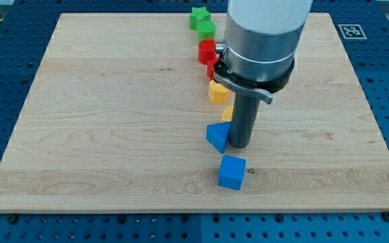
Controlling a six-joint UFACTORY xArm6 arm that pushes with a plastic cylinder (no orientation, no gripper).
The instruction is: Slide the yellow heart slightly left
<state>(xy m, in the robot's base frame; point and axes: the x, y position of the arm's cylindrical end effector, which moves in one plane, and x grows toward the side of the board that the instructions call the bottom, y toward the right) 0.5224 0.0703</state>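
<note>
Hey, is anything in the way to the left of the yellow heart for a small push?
Nothing visible blocks it. The yellow heart peeks out left of my rod, with bare board on the view's left. My tip sits just below it, beside the blue block.

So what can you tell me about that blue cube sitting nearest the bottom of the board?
The blue cube looks like a small solid plastic block, bright blue and matte. It sits flat on the wooden board, turned at an angle to the board's edges, touching nothing. My tip is just above it, beside another blue block.
</note>
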